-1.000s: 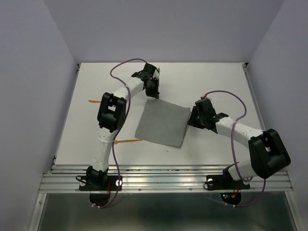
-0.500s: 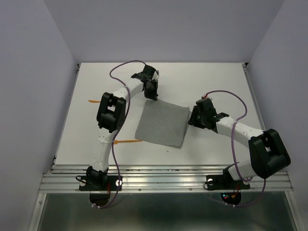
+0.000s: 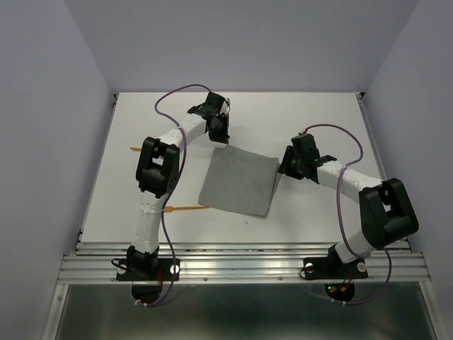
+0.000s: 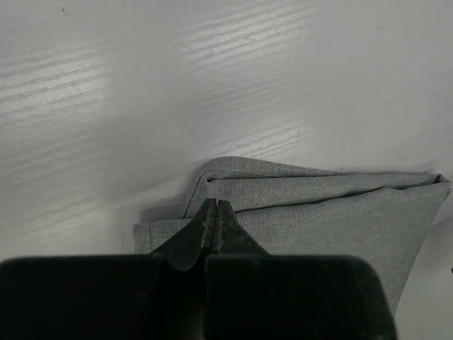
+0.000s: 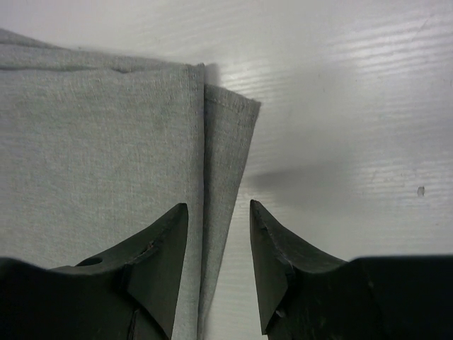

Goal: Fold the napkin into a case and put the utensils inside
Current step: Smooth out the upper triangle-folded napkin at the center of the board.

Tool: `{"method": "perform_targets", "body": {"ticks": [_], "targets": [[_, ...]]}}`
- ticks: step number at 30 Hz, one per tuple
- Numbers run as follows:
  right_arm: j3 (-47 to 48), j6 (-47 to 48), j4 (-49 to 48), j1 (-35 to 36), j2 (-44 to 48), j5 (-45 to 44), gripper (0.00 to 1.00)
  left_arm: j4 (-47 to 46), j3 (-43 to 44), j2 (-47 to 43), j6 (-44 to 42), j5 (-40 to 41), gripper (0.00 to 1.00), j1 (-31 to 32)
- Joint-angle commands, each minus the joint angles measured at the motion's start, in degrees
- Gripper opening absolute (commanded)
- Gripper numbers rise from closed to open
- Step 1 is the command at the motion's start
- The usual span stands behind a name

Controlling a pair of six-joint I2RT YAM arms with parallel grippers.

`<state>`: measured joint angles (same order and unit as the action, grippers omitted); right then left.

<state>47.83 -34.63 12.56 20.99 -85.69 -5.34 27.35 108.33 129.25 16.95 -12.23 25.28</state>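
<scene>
Right wrist, grey woven napkin [image 5: 92, 142], layered, right pincer [image 5: 219, 205] parted, left pincer [image 4: 216, 205] closed

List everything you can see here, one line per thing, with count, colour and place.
napkin: 1, grey, folded, mid-table
utensils: 2, orange, one at the napkin's near left corner, the other at the table's left edge
table: 1, white, under everything
walls: 3, pale lilac, around the table
cables: 2, purple, looping off the arms
arms: 2, white and black, bases at the near edge
left hand: 1, black, shut, at the napkin's far left corner
right hand: 1, black, open, astride the napkin's right edge
</scene>
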Motion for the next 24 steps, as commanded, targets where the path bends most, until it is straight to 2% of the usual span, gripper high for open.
{"method": "perform_targets", "body": {"ticks": [1,15,24], "targets": [[5.51,1.23,-2.1,-0.95,-2.64,2.27,0.45,-1.25,0.38,-2.25,-0.51,-1.39,0.0,-0.32],[6.57,0.62,-2.89,-0.95,-5.72,3.32,0.46,-0.72,2.5,1.97,-0.43,-3.77,0.0,-0.23],[8.85,1.93,-2.89,-1.48,-7.65,4.46,0.47,1.21,2.58,3.64,-0.6,0.71,0.0,-0.23]]}}
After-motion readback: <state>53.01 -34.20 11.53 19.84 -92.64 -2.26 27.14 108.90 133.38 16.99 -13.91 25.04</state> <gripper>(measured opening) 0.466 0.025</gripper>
